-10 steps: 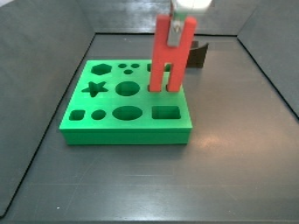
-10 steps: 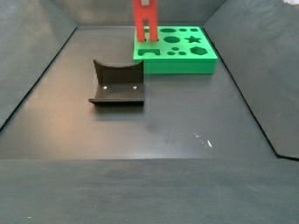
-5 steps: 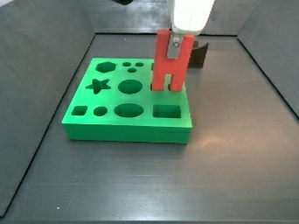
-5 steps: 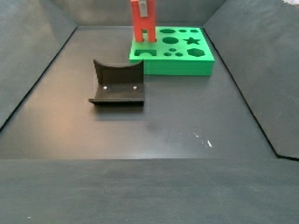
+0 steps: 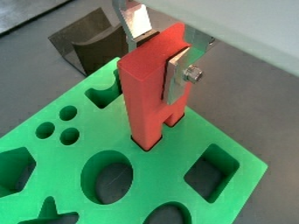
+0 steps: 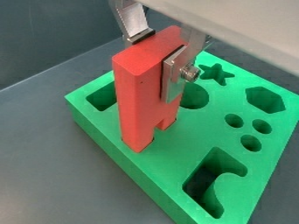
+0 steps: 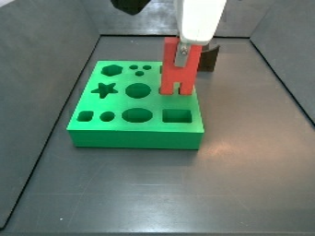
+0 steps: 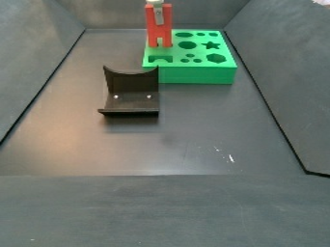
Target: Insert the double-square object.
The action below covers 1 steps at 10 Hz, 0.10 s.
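Since the frame a second ago the red block [image 7: 180, 70] has come lower and sunk deeper into its slot in the green board [image 7: 133, 129]; its prongs had already reached the slot earlier.

Side view: the gripper [image 7: 187, 43] holds the block upright by its upper end, over the board's right-hand rim, behind the square hole [image 7: 178, 116]. A dark object [image 7: 209, 57] stands just behind the block.

Side view from the opposite end: the block [image 8: 157, 26] stands upright at the left edge of the board [image 8: 194, 68]. The dark curved block [image 8: 127, 93] rests on the floor, close to the board.

Wrist view: a silver finger [image 5: 183, 72] presses flat against the block's [image 5: 153, 92] side — the grip is clenched on the block. The lower end meets the board [image 5: 251, 171] at a slot; how deep it sits cannot be told.

Wrist view: same grip — finger [image 6: 177, 70] on the block [image 6: 142, 92], the block's foot at the board's [image 6: 140, 171] edge hole.
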### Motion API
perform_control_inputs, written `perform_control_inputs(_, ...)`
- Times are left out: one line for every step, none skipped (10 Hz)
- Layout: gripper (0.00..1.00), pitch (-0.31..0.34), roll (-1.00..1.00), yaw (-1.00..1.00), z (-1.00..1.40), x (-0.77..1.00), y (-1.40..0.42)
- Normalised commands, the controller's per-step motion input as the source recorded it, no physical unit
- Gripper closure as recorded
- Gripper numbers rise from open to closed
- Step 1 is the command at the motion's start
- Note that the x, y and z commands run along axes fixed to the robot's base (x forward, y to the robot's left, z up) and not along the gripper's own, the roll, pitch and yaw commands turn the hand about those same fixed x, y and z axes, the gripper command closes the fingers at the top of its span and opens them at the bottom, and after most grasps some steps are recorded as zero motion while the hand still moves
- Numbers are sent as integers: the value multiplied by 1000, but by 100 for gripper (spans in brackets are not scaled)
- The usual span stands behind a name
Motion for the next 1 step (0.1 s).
perform_control_inputs(100, 0, 0, 0, 0, 0, 0)
